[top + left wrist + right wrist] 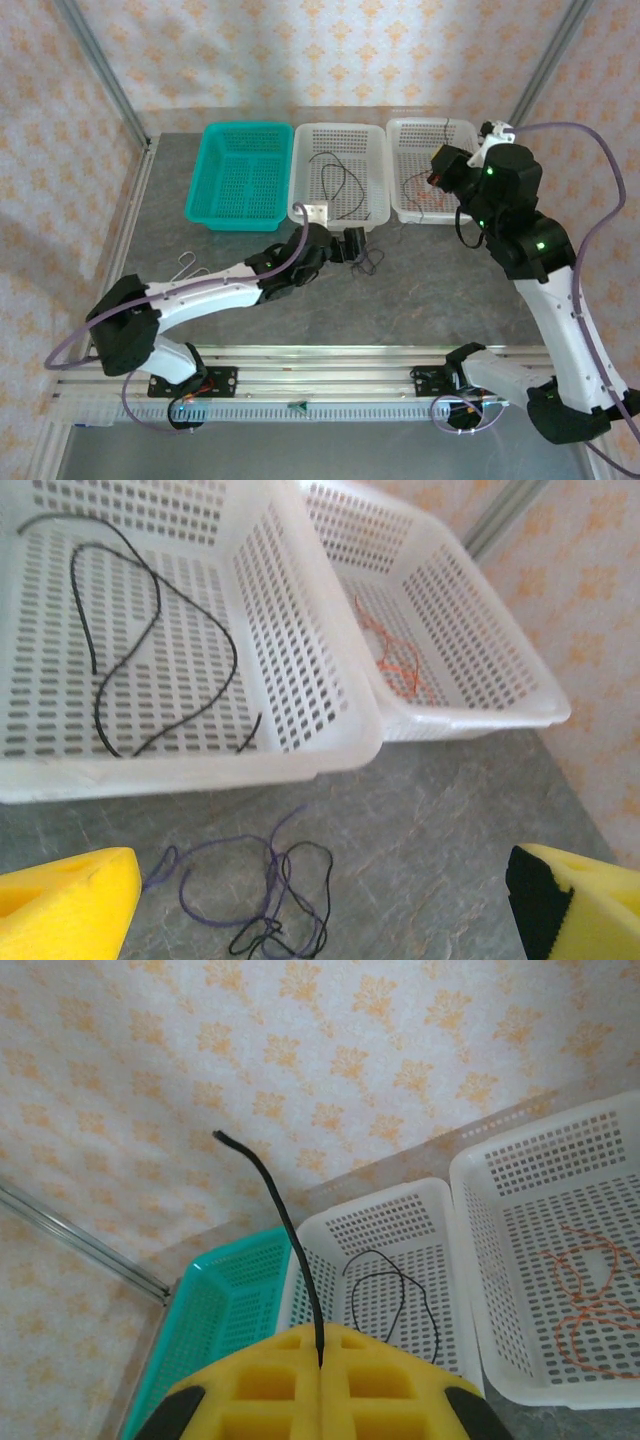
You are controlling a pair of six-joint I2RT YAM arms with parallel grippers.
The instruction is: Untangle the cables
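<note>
Left wrist view: my left fingers (60,905) are spread wide and holding nothing, with one yellow pad in each lower corner. Between them, on the grey tabletop (450,810), lies the tangle of purple and black cables (270,895), just in front of the middle white basket (300,630). Inside that basket a loose black cable (235,660) curls across the floor. The right white basket (480,630) beside it holds an orange cable (390,665).

On the right wrist camera my right fingers (280,1390) are clenched on a black cable (275,1200). It rises from the seam between the pads and bends left against the wallpaper.

From the top external camera I see the right arm raised above the right white basket. The left arm reaches out above the tabletop with its fingers short of the tangle. The teal basket (250,127) stands at the left end of the row of three.
</note>
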